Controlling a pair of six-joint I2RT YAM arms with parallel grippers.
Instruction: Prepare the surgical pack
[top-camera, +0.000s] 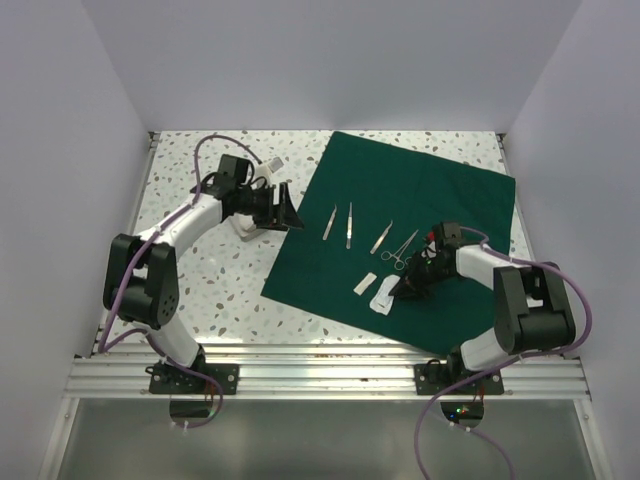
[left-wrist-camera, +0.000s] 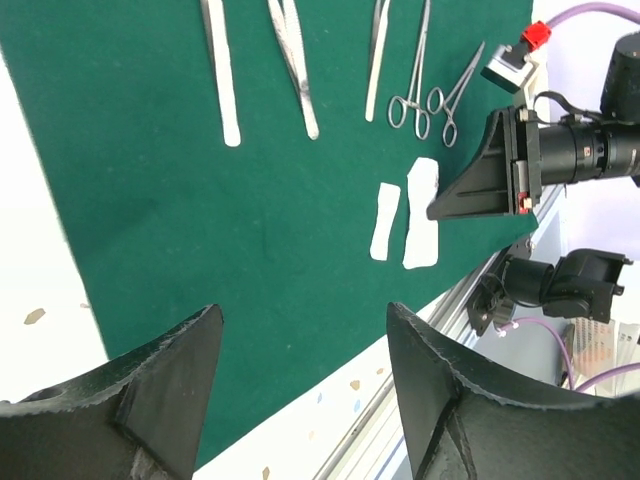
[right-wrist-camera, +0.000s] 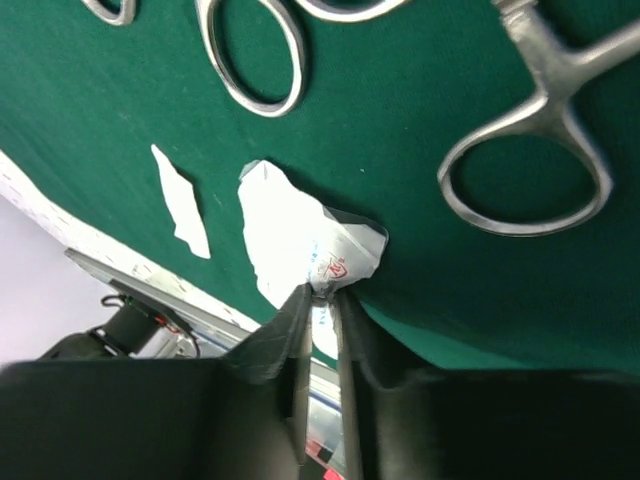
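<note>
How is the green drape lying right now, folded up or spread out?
Spread out. The green drape lies flat on the table as one big sheet, metal instruments laid on top.

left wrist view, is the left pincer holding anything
No, the left pincer is wide open above the spread surgical pack, with green cloth and white table showing in its gap.

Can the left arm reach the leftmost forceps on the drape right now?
Probably yes: the left gripper hangs open beside the drape, nothing lies between it and the leftmost forceps, and the right gripper is off pinching a white packet.
</note>
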